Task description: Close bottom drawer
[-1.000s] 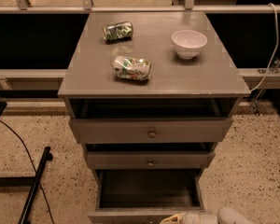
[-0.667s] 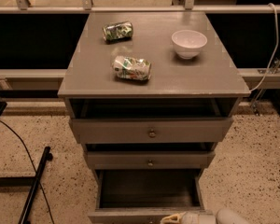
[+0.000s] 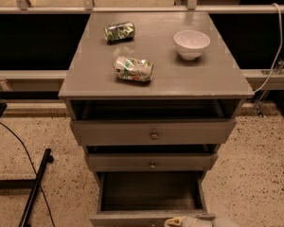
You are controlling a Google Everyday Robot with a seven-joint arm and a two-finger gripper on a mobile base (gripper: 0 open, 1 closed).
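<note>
A grey cabinet (image 3: 156, 86) holds three drawers. The bottom drawer (image 3: 151, 193) is pulled far out, its dark wooden box open to view and its narrow grey front panel (image 3: 132, 219) at the bottom edge of the camera view. My gripper (image 3: 180, 222) shows only as a pale tip at the bottom edge, right at that front panel, with the arm's grey body to its right. The middle drawer (image 3: 152, 163) and the top drawer (image 3: 153, 133), each with a small round knob, stand slightly out.
On the cabinet top lie two crushed cans (image 3: 133, 69) (image 3: 119, 31) and a white bowl (image 3: 191, 44). A black stand leg and cable (image 3: 34, 188) lie on the speckled floor at left. A white cable (image 3: 274, 56) hangs at right. A railing runs behind.
The gripper tip at the bottom edge has shifted very slightly; the drawers and the things on top have not moved.
</note>
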